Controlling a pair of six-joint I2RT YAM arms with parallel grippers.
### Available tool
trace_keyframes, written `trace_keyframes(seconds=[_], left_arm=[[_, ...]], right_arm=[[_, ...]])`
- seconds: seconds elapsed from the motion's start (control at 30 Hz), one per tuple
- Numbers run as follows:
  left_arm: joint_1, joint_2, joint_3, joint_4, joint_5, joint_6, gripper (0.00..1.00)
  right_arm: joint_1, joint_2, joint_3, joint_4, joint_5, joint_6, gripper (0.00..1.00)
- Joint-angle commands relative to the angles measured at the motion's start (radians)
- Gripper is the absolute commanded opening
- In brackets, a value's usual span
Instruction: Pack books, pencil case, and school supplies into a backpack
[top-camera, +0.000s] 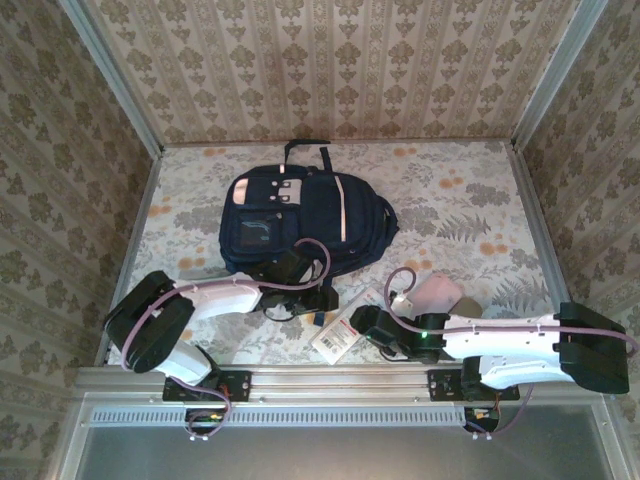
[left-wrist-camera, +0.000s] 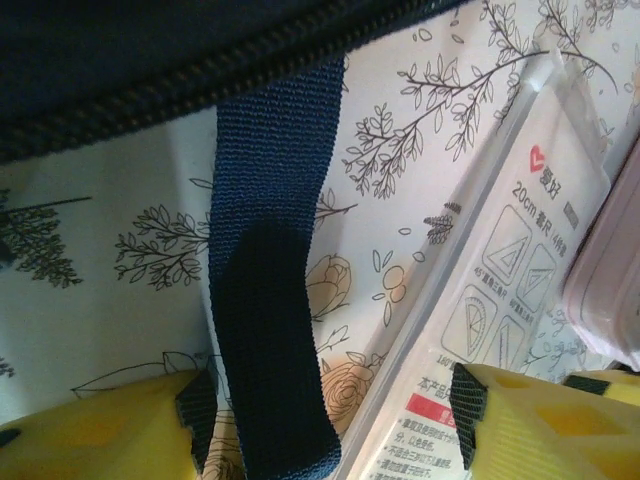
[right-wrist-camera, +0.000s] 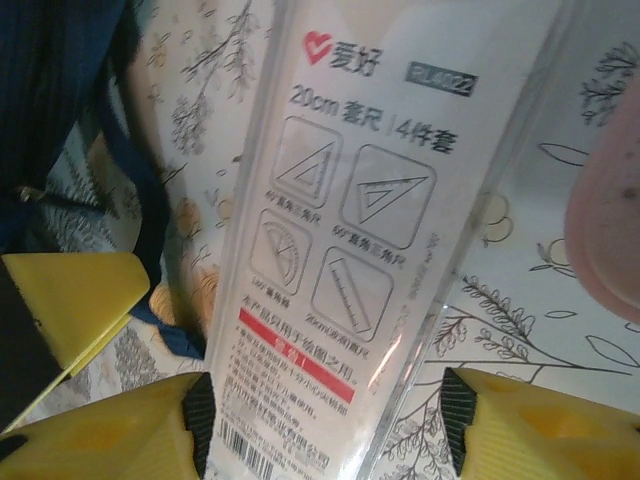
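White packet (right-wrist-camera: 340, 250) lies on the tabletop (top-camera: 470, 200) near the backpack (top-camera: 300, 215), inside my right hand (right-wrist-camera: 325, 410); whether it pinches, I cannot tell. Left hand (left-wrist-camera: 330, 400) is spread around a strap (left-wrist-camera: 270, 300). Next: clench firmly, lift.

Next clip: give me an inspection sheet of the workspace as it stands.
Surface: floral table cover, flat.
Job's things: backpack lying at centre, its strap trailing toward the arms; white packet and pink pouch on the cover nearer the arms.
Clutter: nothing seen.
Grippers: left gripper open, astride the strap; right gripper open, astride the white packet.
Cables: purple cables looped along both arms.
Surroundings: patterned walls, metal frame posts.
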Motion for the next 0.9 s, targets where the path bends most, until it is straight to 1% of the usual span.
trace_keyframes(seconds=[0.0, 0.1, 0.2, 0.27, 0.57, 0.77, 0.87], left_arm=[[-0.024, 0.053, 0.013, 0.043, -0.002, -0.04, 0.65], [-0.032, 0.069, 0.003, 0.057, -0.002, -0.05, 0.62], [-0.042, 0.085, 0.0, 0.065, 0.008, -0.051, 0.57], [-0.048, 0.097, 0.002, 0.072, 0.015, -0.049, 0.55], [-0.075, 0.158, 0.013, 0.112, 0.046, -0.053, 0.34], [-0.077, 0.184, 0.022, 0.106, 0.068, -0.037, 0.28], [-0.079, 0.201, 0.028, 0.108, 0.075, -0.03, 0.26]], right_arm=[[0.006, 0.041, 0.003, 0.011, 0.03, 0.075, 0.62], [0.006, 0.086, 0.021, 0.018, 0.016, 0.076, 0.62], [0.004, 0.124, 0.015, 0.058, 0.005, 0.075, 0.6], [-0.007, 0.139, 0.012, 0.083, 0.001, 0.062, 0.58], [-0.097, 0.16, 0.021, 0.177, -0.03, -0.062, 0.44], [-0.126, 0.185, 0.027, 0.253, -0.059, -0.115, 0.4], [-0.134, 0.177, 0.014, 0.336, -0.074, -0.144, 0.37]])
